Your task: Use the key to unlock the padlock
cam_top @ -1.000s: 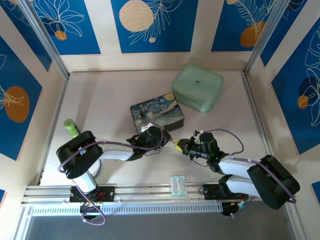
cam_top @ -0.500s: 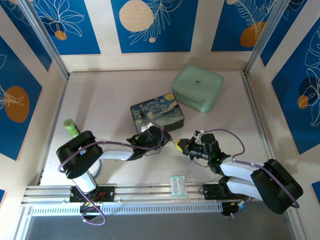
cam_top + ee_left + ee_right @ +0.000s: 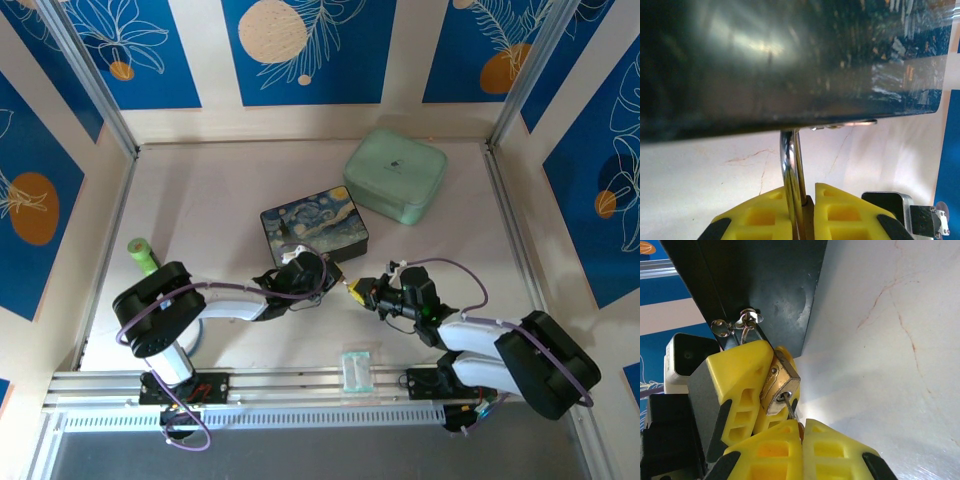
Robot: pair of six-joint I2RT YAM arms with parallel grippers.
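The small brass padlock (image 3: 779, 382) hangs by its silver shackle (image 3: 791, 170) from the latch (image 3: 746, 320) on the front of the painted box (image 3: 314, 228). My left gripper (image 3: 802, 212) is shut on the padlock's body, its yellow fingers (image 3: 740, 375) on either side. A thin silvery key (image 3: 789, 408) sticks into the keyhole on the padlock's underside. My right gripper (image 3: 802, 429) is shut on the key's head, just below the padlock. From above, the two grippers meet at the box's front right corner, left (image 3: 328, 271) and right (image 3: 358, 292).
A mint-green case (image 3: 395, 176) sits behind the box at the right. A green cylinder (image 3: 143, 256) stands near the left arm. A clear plastic packet (image 3: 356, 368) lies by the front rail. Panel walls close in the table on three sides.
The right arm's elbow swung slightly outward and came back. Both grippers, the padlock and the key stay where they were.
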